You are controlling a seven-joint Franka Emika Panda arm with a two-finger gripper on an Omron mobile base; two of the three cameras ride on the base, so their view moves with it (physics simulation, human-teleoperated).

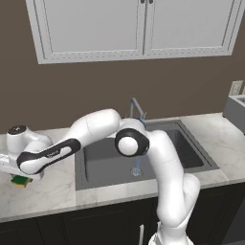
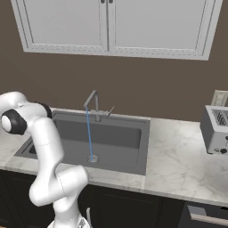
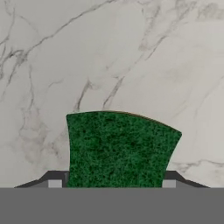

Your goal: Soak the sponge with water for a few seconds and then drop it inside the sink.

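The sponge (image 1: 22,182) lies on the marble counter left of the sink (image 1: 98,165), its dark green top up and a yellow edge showing. My gripper (image 1: 20,177) reaches down onto it from above. In the hand view the green sponge (image 3: 117,148) sits between my gripper's (image 3: 112,183) two dark fingertips, which press against its left and right sides. A thin blue stream of water (image 2: 88,133) runs from the faucet (image 2: 92,100) down to the round drain (image 2: 92,158) of the dark grey sink (image 2: 120,136).
A toaster (image 2: 216,130) stands on the counter right of the sink. White wall cabinets (image 1: 139,26) hang above. My arm stretches across the sink's left part toward the left counter (image 1: 52,191).
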